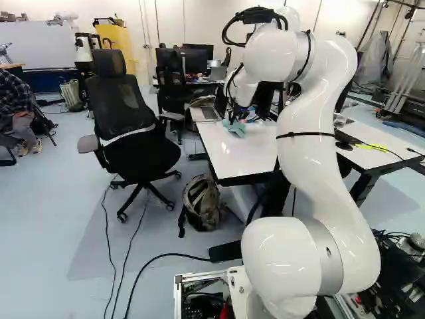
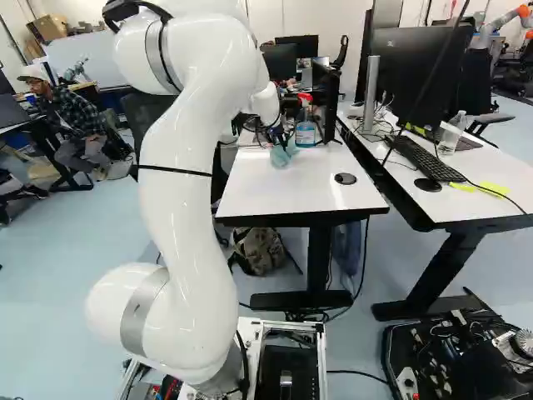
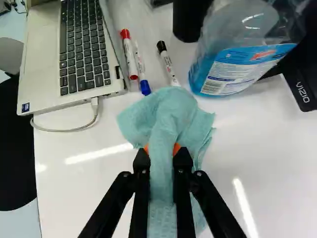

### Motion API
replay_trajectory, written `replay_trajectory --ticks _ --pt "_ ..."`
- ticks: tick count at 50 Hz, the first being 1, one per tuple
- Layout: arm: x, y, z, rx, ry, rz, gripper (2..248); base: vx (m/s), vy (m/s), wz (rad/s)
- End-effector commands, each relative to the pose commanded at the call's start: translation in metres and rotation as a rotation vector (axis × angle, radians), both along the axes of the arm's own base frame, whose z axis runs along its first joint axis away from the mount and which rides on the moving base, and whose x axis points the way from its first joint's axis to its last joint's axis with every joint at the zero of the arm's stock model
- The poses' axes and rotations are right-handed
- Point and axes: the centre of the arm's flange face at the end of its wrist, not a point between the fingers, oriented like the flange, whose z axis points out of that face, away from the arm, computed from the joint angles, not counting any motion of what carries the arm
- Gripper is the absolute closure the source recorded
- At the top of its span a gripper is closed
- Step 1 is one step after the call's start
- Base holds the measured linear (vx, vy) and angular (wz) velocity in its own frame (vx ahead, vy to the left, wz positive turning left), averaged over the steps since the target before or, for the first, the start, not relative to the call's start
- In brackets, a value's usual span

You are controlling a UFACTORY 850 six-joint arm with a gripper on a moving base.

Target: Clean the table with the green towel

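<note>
In the right base view my gripper [image 2: 281, 140] is low over the far part of the white table [image 2: 291, 187], at the green towel [image 2: 281, 156]. From the wrist, my gripper [image 3: 162, 148] is shut on the bunched green towel [image 3: 173, 114], its orange pads pressing the cloth from both sides. The towel's far end spreads out on the tabletop ahead of the fingers, and more of it hangs back between them. The left base view shows the towel [image 1: 236, 127] beside the laptop's near side.
A laptop [image 3: 79, 49], a red marker [image 3: 129, 54], a blue marker [image 3: 142, 74], a black marker [image 3: 168, 62] and a spray bottle [image 3: 237, 54] stand or lie just beyond the towel. A black cable grommet is set in the table. An office chair [image 1: 133, 126] stands left.
</note>
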Motion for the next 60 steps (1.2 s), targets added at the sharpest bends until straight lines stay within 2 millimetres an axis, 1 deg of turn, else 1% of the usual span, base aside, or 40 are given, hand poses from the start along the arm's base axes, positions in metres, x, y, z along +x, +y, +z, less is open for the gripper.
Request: replay_trajectory --ticks 8,15,22,30,39,48,60 --pt "-0.009 -0.010 0.001 0.001 0.008 -0.016 197 0.000 0.000 0.000" --pt "-0.021 -0.011 0.002 0.003 0.018 -0.021 197 0.000 0.000 0.000" --pt "-0.033 -0.009 0.003 0.004 0.029 -0.020 197 0.000 0.000 0.000" --pt "-0.042 0.001 0.004 0.006 0.038 -0.008 197 0.000 0.000 0.000" --pt "-0.042 0.015 0.004 0.005 0.040 0.013 197 0.000 0.000 0.000" --pt "-0.043 0.015 0.006 0.005 0.038 0.013 197 0.000 0.000 0.000" --pt "-0.048 0.015 0.020 0.003 0.020 0.013 197 0.000 0.000 0.000"
